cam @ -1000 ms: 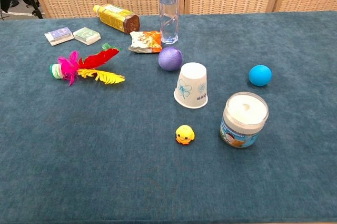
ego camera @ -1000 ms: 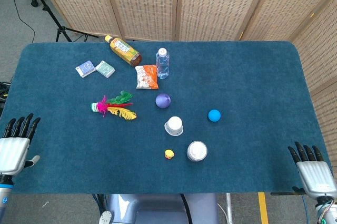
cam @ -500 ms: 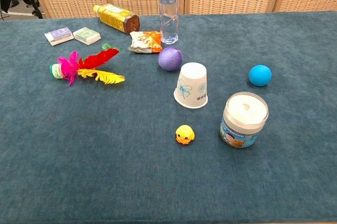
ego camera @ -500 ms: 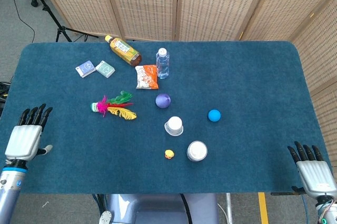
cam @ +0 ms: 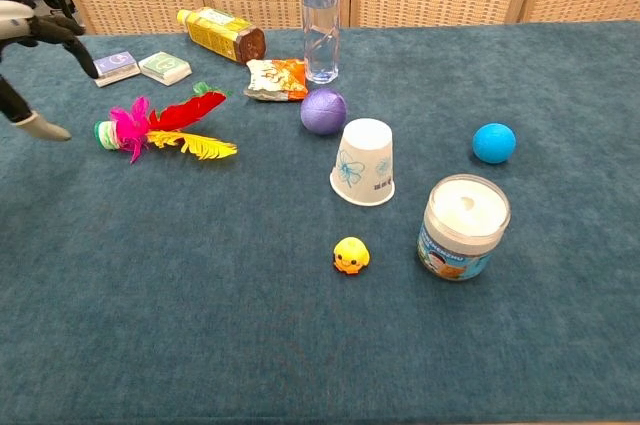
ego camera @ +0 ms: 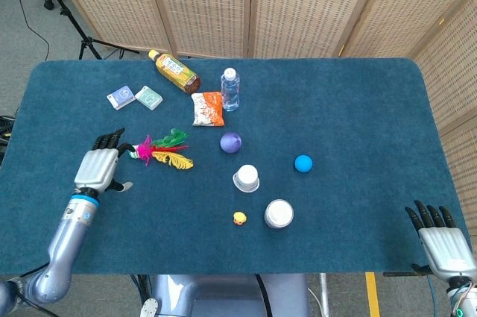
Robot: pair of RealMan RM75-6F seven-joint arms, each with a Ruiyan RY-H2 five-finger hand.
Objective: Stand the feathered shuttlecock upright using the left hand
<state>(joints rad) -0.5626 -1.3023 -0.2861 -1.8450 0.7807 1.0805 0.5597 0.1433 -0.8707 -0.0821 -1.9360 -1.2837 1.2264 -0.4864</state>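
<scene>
Tabletop (ego camera: 358, 108): left hand (ego camera: 99, 165) beside shuttlecock (ego camera: 160, 151)

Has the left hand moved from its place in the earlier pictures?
Yes. In the head view the left hand has gone from the near left table edge up and rightward, and is now just beside the base of the shuttlecock, which lies unmoved.
</scene>
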